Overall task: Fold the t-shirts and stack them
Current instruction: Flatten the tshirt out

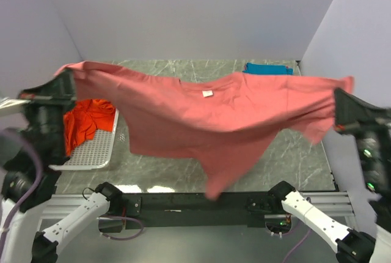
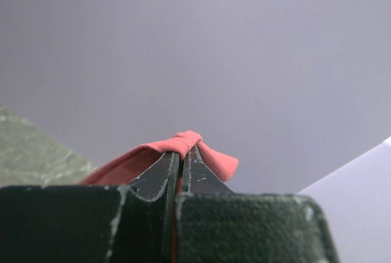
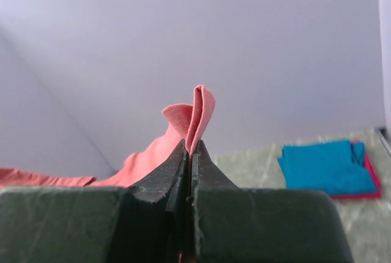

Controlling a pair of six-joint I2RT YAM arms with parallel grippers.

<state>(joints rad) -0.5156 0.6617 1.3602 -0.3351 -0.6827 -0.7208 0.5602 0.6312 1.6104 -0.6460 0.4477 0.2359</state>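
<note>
Left arm (image 1: 67, 223): we see it rise from its base at the near edge of the table (image 1: 293, 159), then go out to the left & up. Wrist sits high over the white mesh basket (image 1: 91, 153), fingers aimed inward toward the ctr.
Left gripper (image 1: 66, 84): jaws pressed together on one corner of the salmon-red t-shirt (image 1: 208, 122). In the wrist view we see a small fold of cloth poking out past the tips.
Right arm (image 1: 317, 214): same pose on the other side, up & out to the right edge, wrist raised, fingers pointing inward.
Right gripper (image 1: 339, 101): jaws clamped on the opposite corner of the same shirt. In its wrist view a tuft of cloth stands upright above the tips.
Salmon-red t-shirt, position: in the air, stretched wide btw both grippers, top edge sagging a little mid-span. The body hangs below w/ one drooping point low over the near edge. We can't tell if that point touches anything.
Tag (image 1: 208, 93): small, white, near the top edge at ctr of the shirt.
Orange t-shirt (image 1: 88, 119): crumpled in the basket, left side of the table, below the left gripper.
Teal-blue t-shirt (image 1: 269, 68): folded flat, far right of the table, by the back wall (image 1: 183, 12).
Magenta t-shirt (image 3: 368, 174): under the teal-blue one; we see only a thin edge, in the right wrist view.
</note>
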